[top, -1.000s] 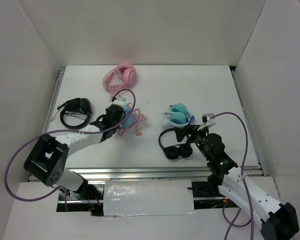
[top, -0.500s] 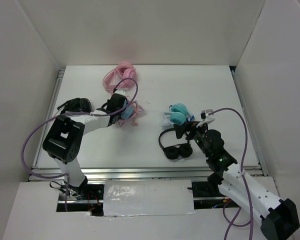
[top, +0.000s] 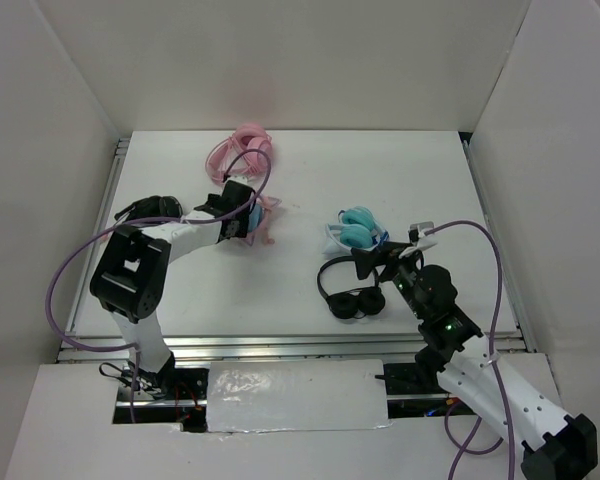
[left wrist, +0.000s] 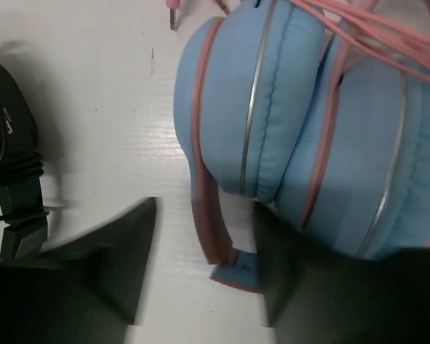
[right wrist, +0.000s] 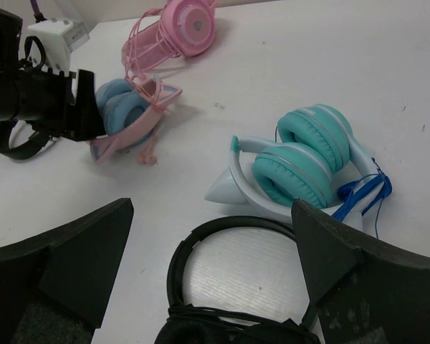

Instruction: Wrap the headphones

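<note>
Headphones: left jaws apart, nothing clamped

Your left gripper [left wrist: 204, 240] sat with jaws apart, straddling the pink headband end of the headphones [left wrist: 294, 122] without pinching it. They lay on the tabletop's [top: 380, 170] left half toward the back edge, cups pressed together. Your right gripper [right wrist: 211, 215] hung wide open over a black pair [top: 348, 303] near the front edge.

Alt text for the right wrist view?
The left gripper is at the headphones, blue cups, pink band, upper left. Teal headphones lie centre right, a pink pair behind, a black pair between the fingers of the open right gripper.
</note>
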Motion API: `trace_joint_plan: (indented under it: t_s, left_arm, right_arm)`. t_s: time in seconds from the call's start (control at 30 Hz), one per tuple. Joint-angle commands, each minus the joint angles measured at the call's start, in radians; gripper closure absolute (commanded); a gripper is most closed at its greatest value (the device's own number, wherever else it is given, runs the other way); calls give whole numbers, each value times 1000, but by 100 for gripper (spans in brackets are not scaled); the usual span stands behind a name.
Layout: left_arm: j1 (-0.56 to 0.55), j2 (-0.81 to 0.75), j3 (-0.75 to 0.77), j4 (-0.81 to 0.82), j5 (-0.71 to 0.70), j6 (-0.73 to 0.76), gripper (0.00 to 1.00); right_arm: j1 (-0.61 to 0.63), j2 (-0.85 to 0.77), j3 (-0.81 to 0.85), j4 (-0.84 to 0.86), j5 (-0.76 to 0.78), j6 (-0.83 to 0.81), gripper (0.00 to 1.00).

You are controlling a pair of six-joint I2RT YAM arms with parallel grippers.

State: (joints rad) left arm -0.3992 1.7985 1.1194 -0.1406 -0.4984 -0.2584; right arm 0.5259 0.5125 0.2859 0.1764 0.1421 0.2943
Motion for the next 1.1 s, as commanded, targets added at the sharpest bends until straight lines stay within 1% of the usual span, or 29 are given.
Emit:
trace_joint_plan:
  t_s: [0.0,0.03,0.23,0.33,0.43,0.5,0.53,0.6,0.63,0.67,0.73,0.77,0.83,0.87,0.93,1.0,1.03,1.07]
  left_arm:
    - [13,-21,22,-63,29,-54,23]
    - [13,-30,20,-73,27,-54,19]
    - [14,-122,-10,-88,29,-67,16]
    - [14,-186,-23,-103,43,-65,14]
    - [16,-269,-27,-119,64,-70,1]
    - [16,-330,-18,-155,72,-88,1]
    - [13,-352,-15,-168,80,-96,1]
    - [5,-436,-13,-198,86,-125,1]
    - [-10,-465,-24,-203,92,-136,1]
    - [-19,-543,-38,-203,89,-157,1]
    - [-47,-632,-88,-198,74,-188,1]
    - [-52,-718,-110,-198,46,-233,1]
    - [-56,-799,-165,-215,14,-287,1]
    - [-56,-870,-182,-244,-26,-351,1]
    - [-61,-959,-229,-276,-49,-395,1]
    - [-66,-1002,-272,-312,-66,-433,1]
    - [-72,-1034,-277,-329,-80,-482,1]
    - [-79,-1045,-280,-364,-116,-505,1]
  right_arm:
    - [5,-37,32,-21,-2,-7,0]
    - [5,-46,30,-25,-4,-10,0]
    - [6,-89,35,-49,-7,-4,0]
    - [9,-97,58,-89,8,15,0]
    - [6,-95,85,-115,48,40,0]
    - [6,-88,113,-144,73,60,0]
    - [6,-86,124,-158,111,89,0]
    - [2,-74,171,-227,151,135,0]
    - [0,-72,183,-248,165,167,0]
    - [0,-72,211,-288,187,178,0]
    - [-3,-74,232,-360,223,224,0]
    - [-6,-75,251,-382,264,242,0]
    - [-10,-81,271,-451,293,295,0]
    - [-9,-86,282,-463,312,308,0]
    - [-10,-109,282,-491,338,348,0]
    - [-10,-126,277,-505,373,382,0]
    - [-12,-143,276,-527,389,402,0]
    - [-12,-147,276,-537,416,419,0]
